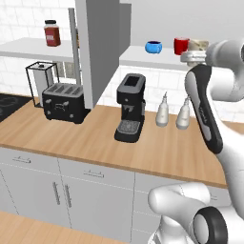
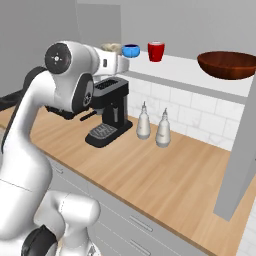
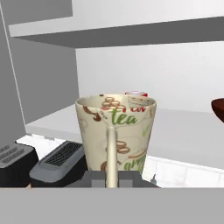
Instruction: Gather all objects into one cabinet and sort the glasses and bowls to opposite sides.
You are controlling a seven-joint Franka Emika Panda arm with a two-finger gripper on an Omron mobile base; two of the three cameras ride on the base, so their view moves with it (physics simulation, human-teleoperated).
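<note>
Clearly the gripper [image 3: 111, 180] is clamped on the handle of a beige "tea" mug [image 3: 116, 131], held upright directly ahead of the fingers, at the cabinet [image 3: 183, 131] floor's front edge. Rigid and probably brittle, its thin handle could pivot; gripping low near the body seems steadier.

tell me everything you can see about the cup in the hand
The cup is a cream, tapered mug printed with brown swirls and green and red "tea" lettering, with a slim handle facing the hand camera. It stands upright and looks empty as far as its rim shows. The hand grips it at the handle's base, lifted at the height of the cabinet floor slab.
</note>
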